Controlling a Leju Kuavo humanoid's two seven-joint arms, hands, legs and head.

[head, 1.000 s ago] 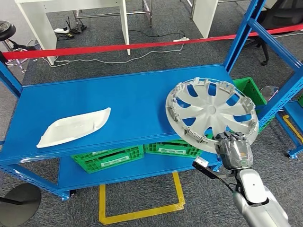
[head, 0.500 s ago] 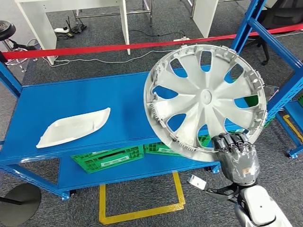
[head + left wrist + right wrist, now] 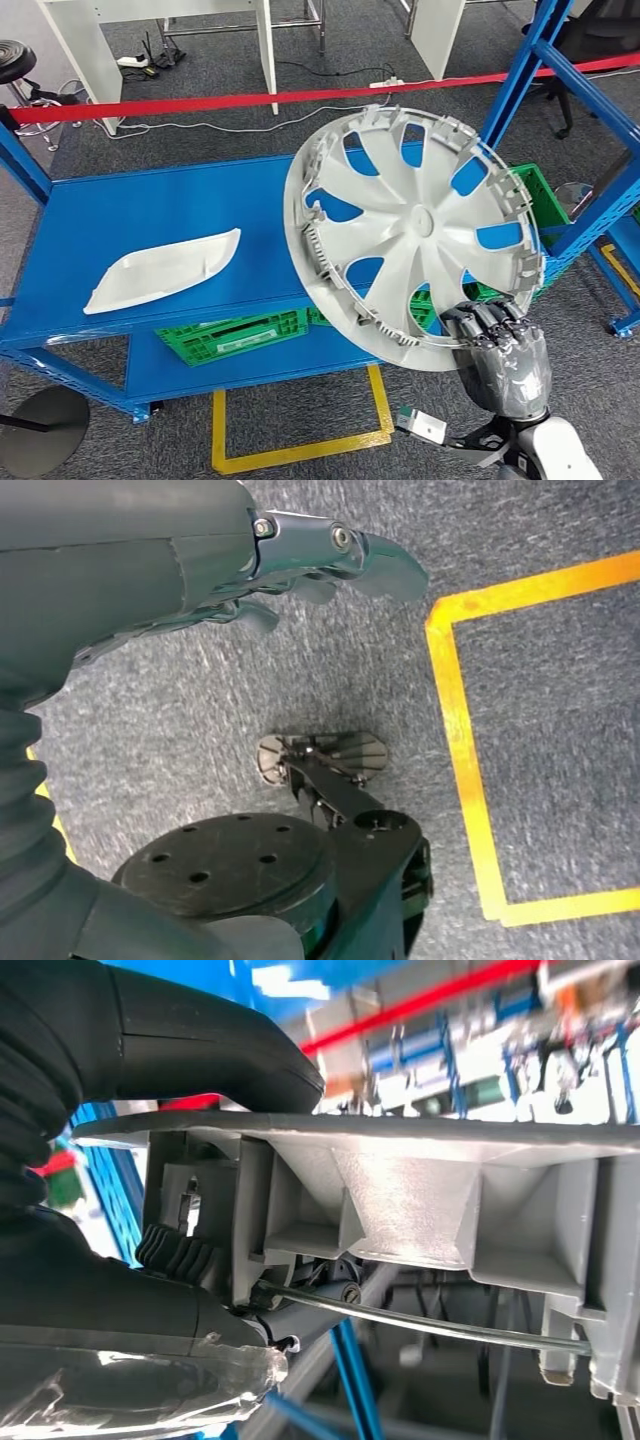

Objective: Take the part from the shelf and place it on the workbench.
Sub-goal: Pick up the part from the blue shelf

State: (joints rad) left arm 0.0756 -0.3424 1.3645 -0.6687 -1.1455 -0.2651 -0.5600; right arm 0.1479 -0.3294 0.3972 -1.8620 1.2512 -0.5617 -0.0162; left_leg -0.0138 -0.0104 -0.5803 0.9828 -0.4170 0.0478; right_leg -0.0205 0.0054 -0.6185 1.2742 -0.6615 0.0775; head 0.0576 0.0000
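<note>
blue shelf [image 3: 189, 215] carries a white panel [image 3: 161, 268] at left | right hand [image 3: 500, 345] grips tilted hubcap [image 3: 411, 230] by its near rim | left hand [image 3: 226, 555] hangs empty, fingers apart

Grey carpet floor [image 3: 453, 100] covers the room. A red barrier tape [image 3: 189, 103] stretches across from 9 to 2 o'clock, with white cables [image 3: 226, 130] trailing beneath it. White table legs [image 3: 266, 50] stand at 12 o'clock. A yellow floor marking [image 3: 294, 450] lies at 6 o'clock, a round dark base [image 3: 38, 430] at 8 o'clock, and green crates [image 3: 226, 335] sit low near centre.
</note>
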